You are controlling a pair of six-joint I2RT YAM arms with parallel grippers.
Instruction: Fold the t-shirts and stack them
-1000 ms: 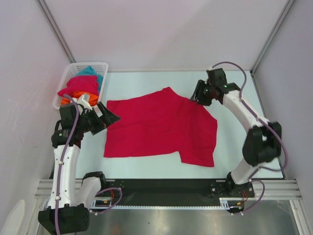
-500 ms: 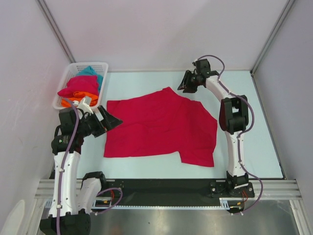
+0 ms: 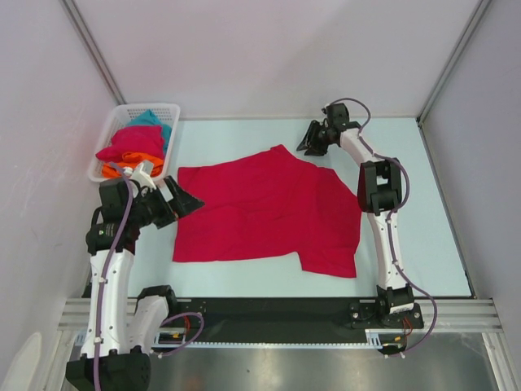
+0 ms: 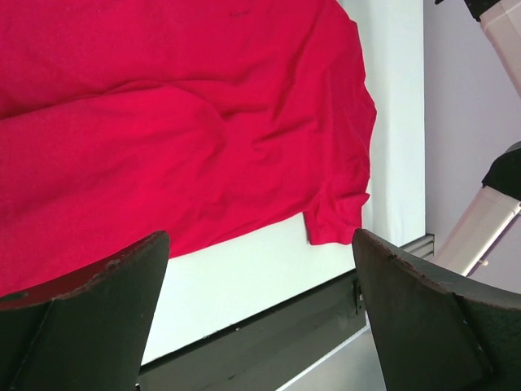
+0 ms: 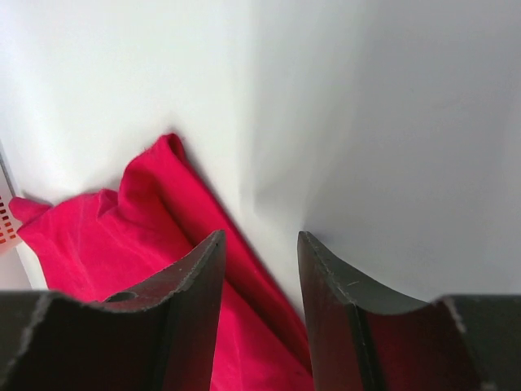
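A crimson-pink t-shirt (image 3: 269, 212) lies spread flat on the table, one sleeve pointing to the far side. More t-shirts sit bunched in the white basket: crimson (image 3: 130, 142), orange (image 3: 122, 169) and teal (image 3: 151, 120). My left gripper (image 3: 195, 201) hovers wide open at the spread shirt's left edge; its wrist view looks across the shirt (image 4: 163, 122) with nothing between the fingers. My right gripper (image 3: 304, 147) is at the far sleeve, jaws partly open. In its wrist view the shirt's edge (image 5: 106, 236) runs under the gap between the jaws (image 5: 260, 240), and nothing is gripped.
The white mesh basket (image 3: 146, 106) stands at the table's far left corner. A black rail (image 3: 277, 309) runs along the near edge by the arm bases. Pale walls close in the left, right and far sides. Bare table (image 3: 407, 163) lies right of the shirt.
My right arm has swung from the shirt's right shoulder to its far sleeve, and its jaws have narrowed slightly. The left gripper has stayed by the shirt's left edge.
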